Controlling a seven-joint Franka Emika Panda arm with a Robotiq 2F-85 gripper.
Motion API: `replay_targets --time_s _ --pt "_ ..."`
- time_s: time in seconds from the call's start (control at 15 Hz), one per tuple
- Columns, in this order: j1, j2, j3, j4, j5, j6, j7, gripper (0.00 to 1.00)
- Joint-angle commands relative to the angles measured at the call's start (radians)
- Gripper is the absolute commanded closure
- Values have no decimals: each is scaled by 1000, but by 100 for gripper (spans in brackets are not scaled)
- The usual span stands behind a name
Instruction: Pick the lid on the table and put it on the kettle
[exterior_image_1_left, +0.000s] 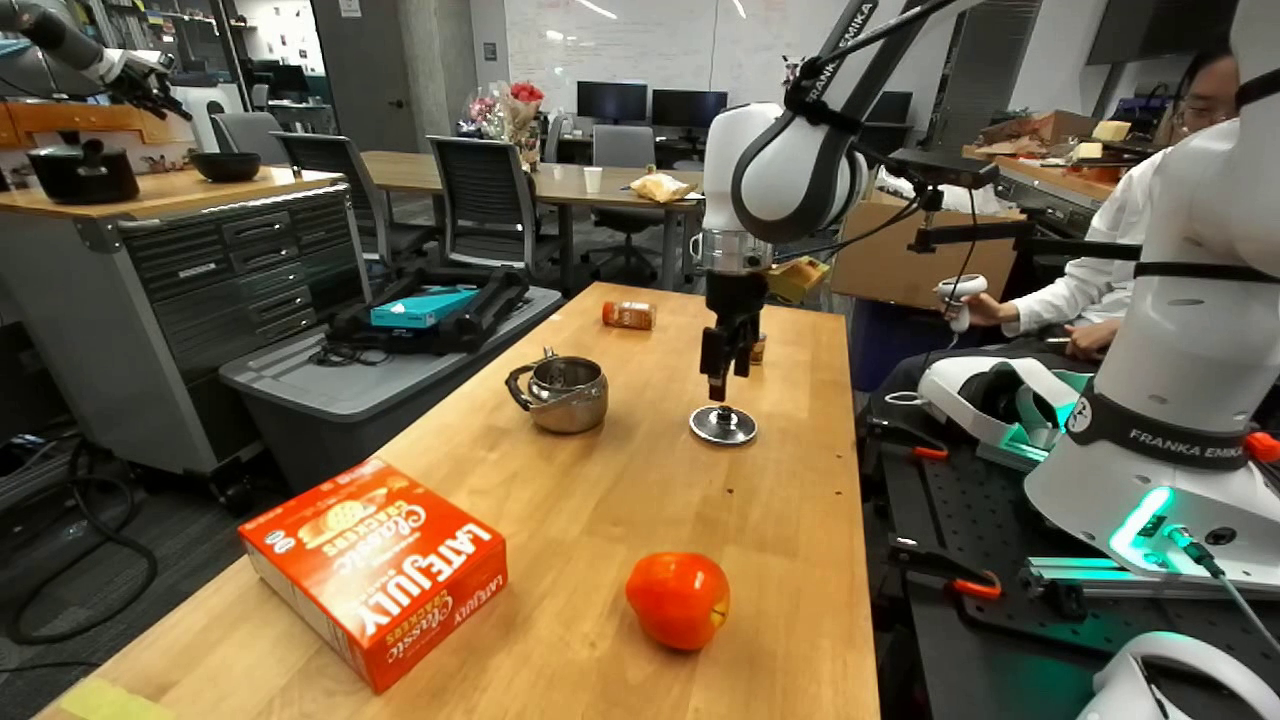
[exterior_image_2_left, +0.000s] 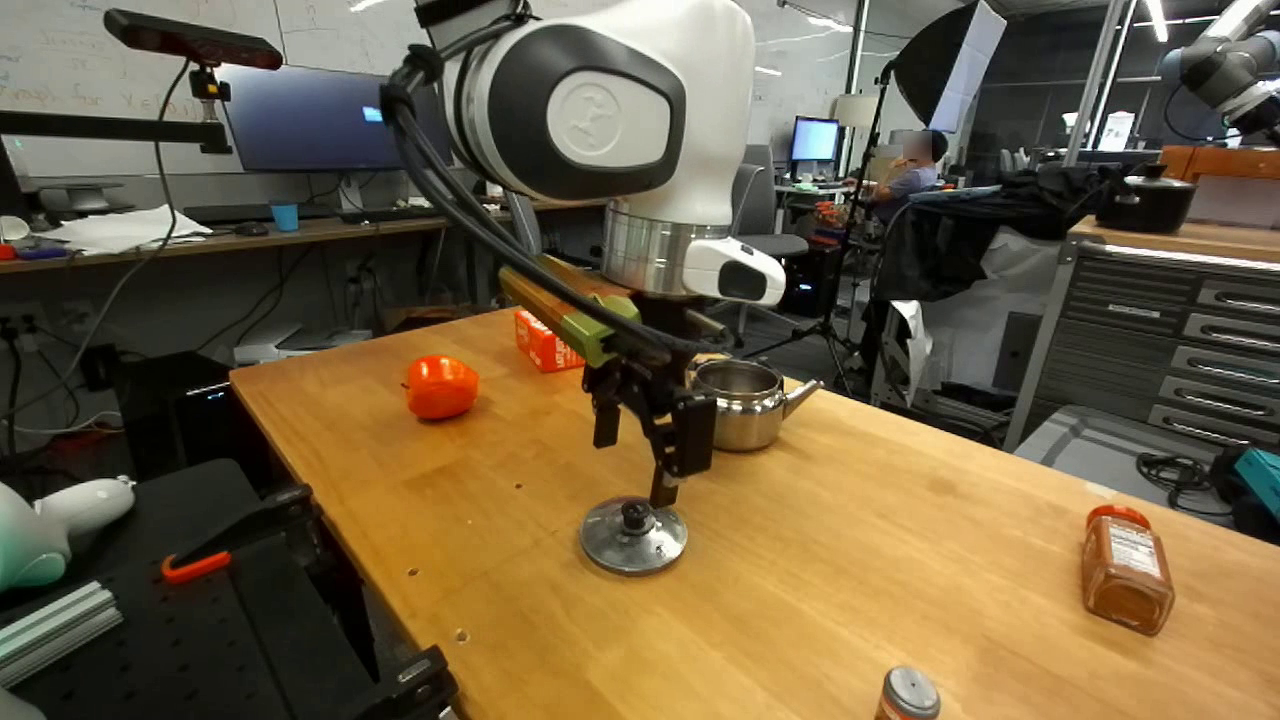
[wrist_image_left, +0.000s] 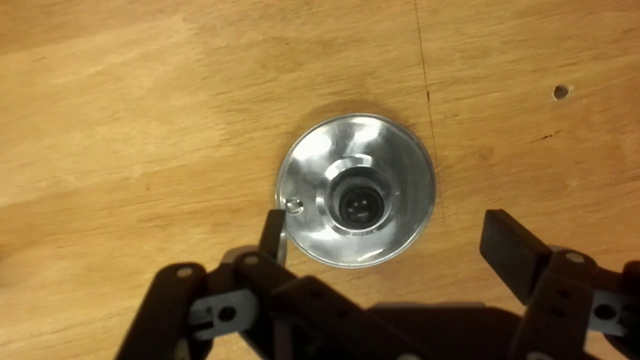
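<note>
Your claw (wrist_image_left: 384, 225) hangs above the lid (wrist_image_left: 356, 190), its two fingers spread wide apart. In the wrist view, one finger (wrist_image_left: 272, 232) overlaps the lid's rim from where you look, though you cannot tell whether the two touch, while the other finger (wrist_image_left: 512, 255) stands over bare surface (wrist_image_left: 150, 125), out to the side of the metal. The dark knob (wrist_image_left: 361, 207) shows between them, closer to the finger at the rim. The lid itself lies flat on the wood, knob up. Your kettle (exterior_image_1_left: 570, 405) stands upright with its mouth open, well apart from the lid and near the edge of the surface away from the robot's base (exterior_image_1_left: 1150, 480); you can make out its dark handle (exterior_image_1_left: 517, 388) and, in an exterior view, its spout (exterior_image_2_left: 803, 396). Along that same edge you have the red cracker box (exterior_image_1_left: 375, 570), lying flat, and an orange-red fruit (exterior_image_1_left: 678, 600) sits nearer the base side, well apart from both lid and kettle. Toward the surface's other end, a red-capped spice jar (exterior_image_2_left: 1127, 575) lies on its side, and you see a small grey-capped container (exterior_image_2_left: 908, 695), cut off in an exterior view.
</note>
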Motion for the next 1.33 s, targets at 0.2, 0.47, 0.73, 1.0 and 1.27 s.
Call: replay_targets --time_s 0.2,0.47,0.73,1.0,1.27 --pt "-28 68 10 40 -24 16 -18 0" --pt "-32 87 14 47 -22 20 -33 0" --pt "-31 111 11 54 -31 44 -26 0" --pt "-31 143 6 64 -43 70 -15 0" --pt "-34 159 10 71 -39 80 -14 17"
